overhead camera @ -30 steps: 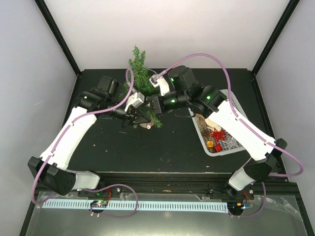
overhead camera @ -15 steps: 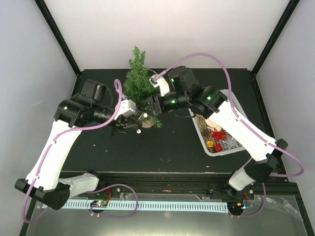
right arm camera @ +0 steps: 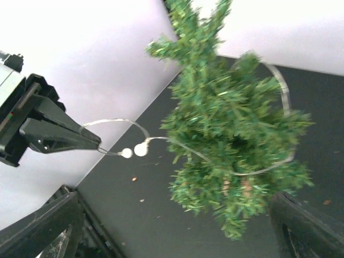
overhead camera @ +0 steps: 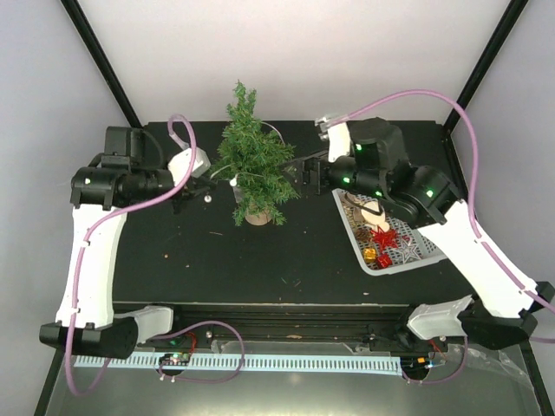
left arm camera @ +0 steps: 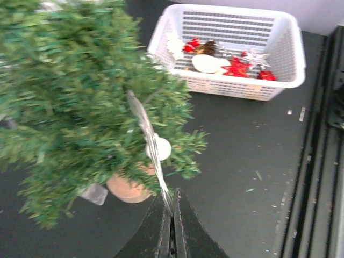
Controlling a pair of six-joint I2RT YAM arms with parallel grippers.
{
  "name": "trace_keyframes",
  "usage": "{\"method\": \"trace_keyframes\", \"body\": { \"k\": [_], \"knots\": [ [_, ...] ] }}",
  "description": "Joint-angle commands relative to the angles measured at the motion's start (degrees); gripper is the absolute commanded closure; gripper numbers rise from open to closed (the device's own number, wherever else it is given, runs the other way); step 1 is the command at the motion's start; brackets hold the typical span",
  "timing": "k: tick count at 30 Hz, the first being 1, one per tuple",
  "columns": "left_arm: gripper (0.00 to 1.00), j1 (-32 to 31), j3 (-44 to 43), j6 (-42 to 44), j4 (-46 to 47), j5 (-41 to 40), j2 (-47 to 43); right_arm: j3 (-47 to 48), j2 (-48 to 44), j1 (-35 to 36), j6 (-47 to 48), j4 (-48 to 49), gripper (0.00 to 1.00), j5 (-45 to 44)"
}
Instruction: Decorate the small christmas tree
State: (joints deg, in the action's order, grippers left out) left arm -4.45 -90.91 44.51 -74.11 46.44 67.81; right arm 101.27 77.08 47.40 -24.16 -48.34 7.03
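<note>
The small christmas tree (overhead camera: 254,169) stands upright on its wooden stump (overhead camera: 257,217) at the back middle of the black table. A thin silver strand (left arm camera: 148,134) with white beads (right arm camera: 141,149) loops around its branches. My left gripper (left arm camera: 173,212) is shut on one end of that strand, just left of the tree (left arm camera: 80,97). In the top view the left gripper (overhead camera: 199,191) sits a short way from the foliage. My right gripper (overhead camera: 302,171) stands open and holds nothing, just right of the tree (right arm camera: 231,134), and its fingers (right arm camera: 48,226) frame the view.
A white basket (overhead camera: 395,268) at the right holds several ornaments, among them a red star (overhead camera: 384,236) and a silver star (left arm camera: 257,56). The basket rim (left arm camera: 236,85) lies beyond the tree in the left wrist view. White walls close off the table's back edge.
My right gripper has opened and drawn back to the right, off the tree. My left arm has pulled away to the left, still gripping the strand. The tree now stands uncovered.
</note>
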Motion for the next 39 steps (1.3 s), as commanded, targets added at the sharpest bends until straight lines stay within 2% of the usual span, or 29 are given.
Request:
{"method": "trace_keyframes", "body": {
  "k": [1,12,18,28,34,39],
  "knots": [
    [0.98,4.0,-4.5,2.9,1.0,-1.4,3.2,-1.4,-2.8,-1.2,1.5,-1.8,0.06,-8.3],
    [0.98,8.0,-12.5,1.7,10.0,-8.2,11.5,-4.7,-5.7,-2.0,1.6,-2.6,0.06,-10.0],
    [0.98,8.3,-10.7,0.5,22.3,-12.2,12.6,-5.8,-6.3,-2.0,1.1,-2.8,0.06,-9.5],
    [0.99,8.0,-7.6,-2.9,40.5,-14.0,17.4,-7.6,-7.5,-2.0,-0.1,-2.8,0.06,-9.2],
    [0.99,6.5,-6.6,-1.8,47.3,-12.2,21.4,-8.2,-8.0,-2.0,-1.0,-3.6,0.06,-9.7],
    [0.98,5.9,-2.0,-3.8,56.2,-9.3,21.6,-9.3,-8.8,-2.0,-1.8,-3.9,0.06,-9.9]
  ]
}}
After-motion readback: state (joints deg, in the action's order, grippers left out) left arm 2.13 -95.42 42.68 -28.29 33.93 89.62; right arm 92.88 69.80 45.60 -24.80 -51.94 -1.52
